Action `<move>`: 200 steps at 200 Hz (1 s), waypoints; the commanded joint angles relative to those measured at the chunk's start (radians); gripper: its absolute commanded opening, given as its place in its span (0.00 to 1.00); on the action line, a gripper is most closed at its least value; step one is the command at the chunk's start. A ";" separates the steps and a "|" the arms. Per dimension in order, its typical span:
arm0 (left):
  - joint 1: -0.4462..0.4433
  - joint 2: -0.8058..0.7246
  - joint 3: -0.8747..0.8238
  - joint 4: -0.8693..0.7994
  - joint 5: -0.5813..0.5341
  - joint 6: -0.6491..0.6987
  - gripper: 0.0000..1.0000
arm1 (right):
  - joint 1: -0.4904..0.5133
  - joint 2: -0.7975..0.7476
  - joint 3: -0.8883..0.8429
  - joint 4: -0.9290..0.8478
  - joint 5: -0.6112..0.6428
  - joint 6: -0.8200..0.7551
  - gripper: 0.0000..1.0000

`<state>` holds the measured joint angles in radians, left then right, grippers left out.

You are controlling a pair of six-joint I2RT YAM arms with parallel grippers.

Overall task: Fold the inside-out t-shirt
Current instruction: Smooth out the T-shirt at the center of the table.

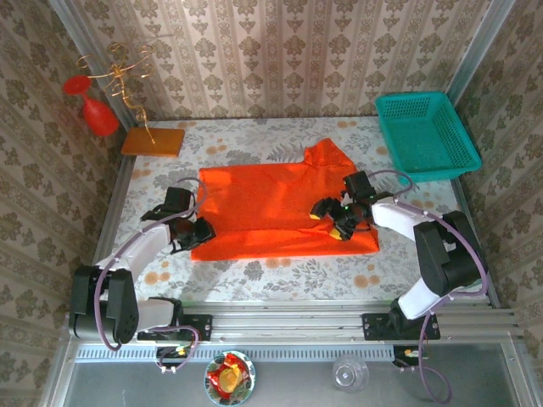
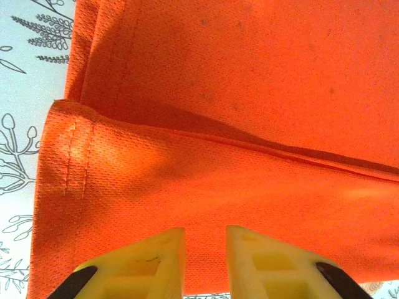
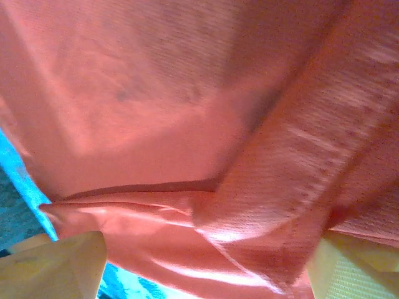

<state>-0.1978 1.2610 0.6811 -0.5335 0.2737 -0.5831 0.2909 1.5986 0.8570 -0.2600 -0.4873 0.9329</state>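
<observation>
Two grippers sit at opposite ends of the inside-out t-shirt [image 1: 271, 212], a bright orange-red garment lying mostly flat as a broad rectangle in the middle of the floral-patterned worktop [image 1: 280, 271], with one sleeve sticking up at its far right corner. Up close the cloth is a fine mesh knit with a stitched hem and a soft fold running across it [image 2: 218, 140].

The left gripper [image 1: 197, 229] is at the shirt's left edge. Its blocky yellow fingers [image 2: 153, 261] stand nearly together over the hem, and I cannot tell whether any cloth is pinched between them.

The right gripper [image 1: 327, 216] rests on the shirt's right part with its jaws spread wide and a rumpled bunch of fabric [image 3: 206, 237] lying between them.

A perforated teal basket [image 1: 424, 131] stands at the far right corner.
</observation>
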 commanded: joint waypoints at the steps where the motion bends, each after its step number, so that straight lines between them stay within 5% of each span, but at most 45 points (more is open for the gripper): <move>1: 0.014 -0.016 0.020 -0.042 -0.004 0.017 0.24 | 0.006 0.014 0.070 0.056 -0.039 0.025 0.82; 45: 0.049 -0.040 0.041 -0.074 -0.006 0.047 0.24 | 0.003 0.067 0.213 0.074 -0.106 -0.012 0.80; 95: 0.040 -0.015 0.051 -0.043 0.052 0.055 0.24 | 0.000 0.007 0.205 -0.188 0.052 -0.138 0.79; 139: 0.018 0.018 0.045 -0.031 0.058 0.048 0.24 | 0.034 -0.007 0.112 -0.132 0.044 -0.103 0.81; 200: 0.018 0.039 0.038 -0.036 0.041 0.049 0.24 | 0.036 0.160 0.153 0.170 -0.108 -0.024 0.82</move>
<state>-0.1761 1.2907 0.7120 -0.5655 0.3153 -0.5526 0.3256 1.6802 0.9607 -0.2306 -0.5243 0.8719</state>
